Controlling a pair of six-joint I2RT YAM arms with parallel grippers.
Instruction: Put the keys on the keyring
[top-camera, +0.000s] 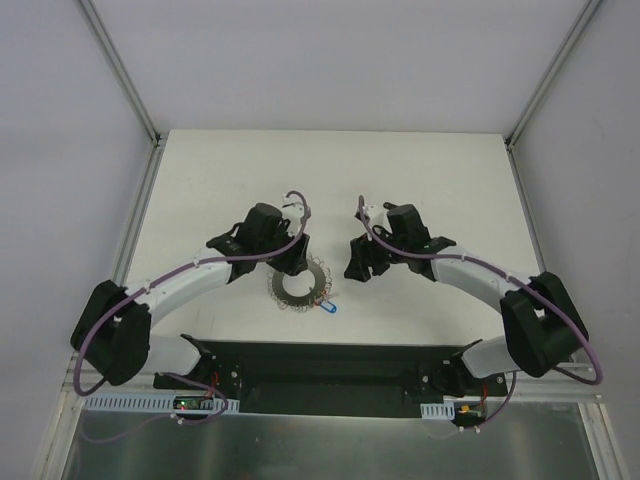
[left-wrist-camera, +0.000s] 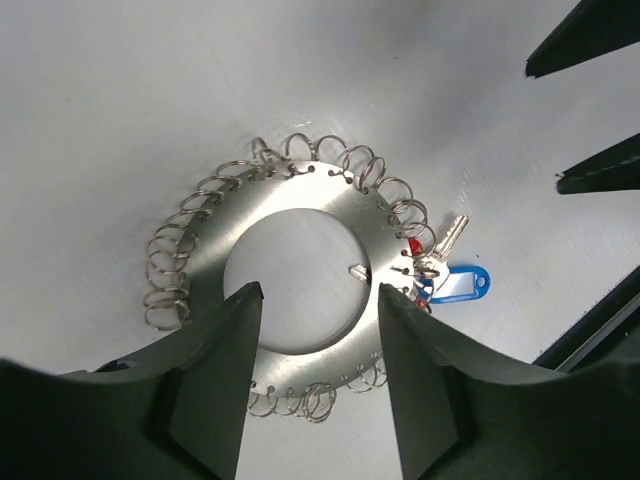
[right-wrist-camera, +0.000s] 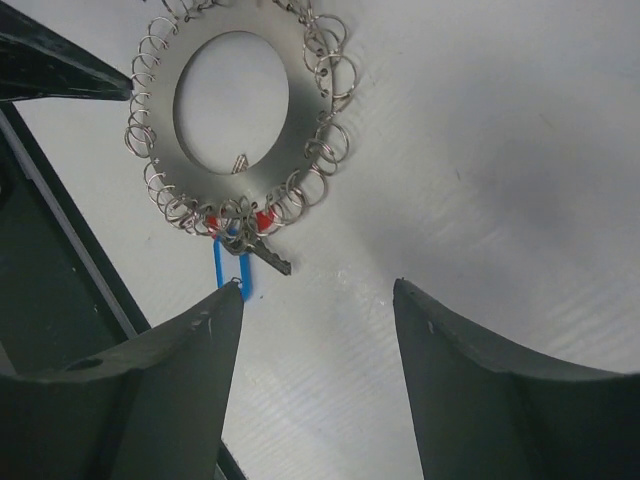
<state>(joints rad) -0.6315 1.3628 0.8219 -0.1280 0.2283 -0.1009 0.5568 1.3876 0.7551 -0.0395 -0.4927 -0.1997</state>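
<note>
Found left gripper (left-wrist-camera: 318, 295) parted, holding nothing, above the keyring (left-wrist-camera: 300, 195), flat on the table (top-camera: 450, 180) near the middle of its near edge. Noted one key (left-wrist-camera: 452, 237) at the rim beside a blue tag (left-wrist-camera: 458, 284). Found right gripper (right-wrist-camera: 318, 288) spread, empty, just right of the ring.

The left pincer (left-wrist-camera: 318, 300) is hanging over one side of the keyring (left-wrist-camera: 320, 185), blocking approach there; the right pincer (right-wrist-camera: 320, 290) is hovering near its right, while the far table (top-camera: 330, 170) is lying open.
</note>
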